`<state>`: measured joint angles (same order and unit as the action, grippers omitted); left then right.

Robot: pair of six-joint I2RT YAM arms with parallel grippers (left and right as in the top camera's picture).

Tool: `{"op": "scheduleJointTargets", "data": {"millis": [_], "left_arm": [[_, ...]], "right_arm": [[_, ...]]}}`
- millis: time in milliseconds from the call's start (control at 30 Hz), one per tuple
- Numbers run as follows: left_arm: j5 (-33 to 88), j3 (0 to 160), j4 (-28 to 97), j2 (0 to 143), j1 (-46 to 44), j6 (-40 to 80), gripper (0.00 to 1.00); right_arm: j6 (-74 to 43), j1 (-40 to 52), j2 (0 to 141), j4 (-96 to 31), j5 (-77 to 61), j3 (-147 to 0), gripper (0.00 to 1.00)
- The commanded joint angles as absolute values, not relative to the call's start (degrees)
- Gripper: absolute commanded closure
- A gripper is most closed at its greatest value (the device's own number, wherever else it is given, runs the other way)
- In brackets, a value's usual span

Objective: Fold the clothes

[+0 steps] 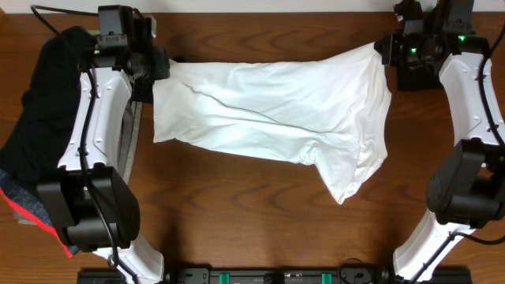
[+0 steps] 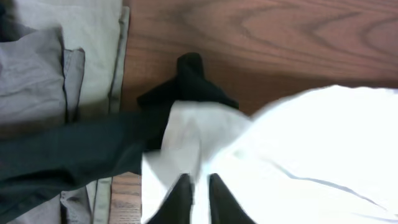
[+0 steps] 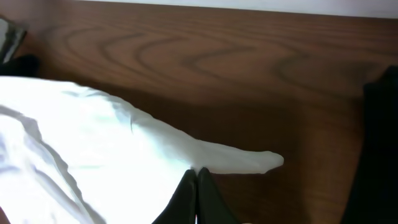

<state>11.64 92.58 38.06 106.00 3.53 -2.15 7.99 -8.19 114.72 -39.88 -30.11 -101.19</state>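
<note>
A white garment [image 1: 276, 110] is held up, stretched between my grippers over the back of the wooden table, one corner hanging toward the front right. My left gripper [image 1: 162, 65] is shut on its far left corner; the left wrist view shows the fingers [image 2: 199, 183] pinching the white cloth [image 2: 298, 155]. My right gripper [image 1: 385, 49] is shut on the far right corner; the right wrist view shows closed fingers [image 3: 196, 174] on the white cloth edge [image 3: 124, 155].
A pile of dark, grey and red clothes [image 1: 35, 134] sits at the left edge, partly under my left arm. A grey garment [image 2: 56, 62] and dark cloth [image 2: 68, 155] show in the left wrist view. Bare wood [image 1: 252, 213] lies in front.
</note>
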Motion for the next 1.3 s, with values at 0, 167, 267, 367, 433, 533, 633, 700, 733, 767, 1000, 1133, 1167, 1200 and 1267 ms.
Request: {"op": "scheduleJointTargets", "data": {"millis": [0, 167, 267, 367, 433, 533, 633, 700, 733, 767, 1000, 1133, 1167, 1200, 1267], "left_arm": [[11.4, 91.9, 38.3, 107.5, 3.4, -2.8, 0.94], [11.4, 92.0, 37.7, 107.0, 3.4, -3.0, 0.94], [11.4, 92.0, 37.7, 106.9, 3.4, -3.0, 0.94], [10.8, 92.0, 36.8, 107.3, 3.5, -3.5, 0.94], [9.6, 92.0, 34.4, 108.1, 3.5, -3.5, 0.93], [9.4, 92.0, 29.5, 110.8, 3.5, -3.8, 0.73], [9.4, 92.3, 25.1, 114.4, 3.6, -3.9, 0.47], [9.4, 93.3, 23.2, 117.4, 3.6, -3.9, 0.36], [9.4, 93.9, 22.5, 118.8, 3.6, -3.9, 0.33], [9.4, 94.7, 22.1, 120.4, 3.6, -3.9, 0.31], [9.4, 98.3, 21.0, 127.4, 3.6, -5.0, 0.27], [9.4, 98.3, 19.8, 128.2, 3.6, -5.2, 0.28], [9.4, 98.4, 19.4, 128.2, 3.6, -5.2, 0.28], [9.4, 98.6, 19.1, 128.2, 3.6, -5.2, 0.28], [9.4, 99.5, 19.1, 128.2, 3.6, -5.1, 0.30]], "right_arm": [[8.9, -8.6, 113.8, -40.1, -30.9, -102.3, 0.99], [8.9, -8.6, 113.8, -41.0, -30.9, -102.3, 0.99], [8.9, -8.6, 113.8, -42.0, -30.9, -102.3, 0.99], [8.9, -8.6, 113.8, -42.4, -30.9, -102.3, 0.99], [8.9, -8.6, 113.8, -42.5, -30.9, -102.3, 0.99], [8.9, -8.6, 113.8, -42.7, -30.9, -102.3, 0.99], [8.9, -8.6, 113.8, -42.7, -30.9, -102.3, 0.99], [8.9, -8.6, 113.8, -42.7, -30.9, -102.3, 0.99], [8.9, -8.6, 113.8, -42.7, -30.9, -102.3, 0.99], [8.9, -8.6, 113.8, -42.8, -30.9, -102.3, 0.99], [8.9, -8.6, 113.8, -42.9, -30.9, -102.3, 0.99], [8.9, -8.6, 113.8, -43.1, -30.0, -102.3, 0.99], [8.9, -8.6, 113.8, -43.2, -30.0, -102.3, 0.99], [9.1, -8.6, 113.8, -43.1, -30.0, -102.3, 0.99], [9.4, -8.6, 113.8, -43.2, -29.8, -102.3, 0.99]]}}
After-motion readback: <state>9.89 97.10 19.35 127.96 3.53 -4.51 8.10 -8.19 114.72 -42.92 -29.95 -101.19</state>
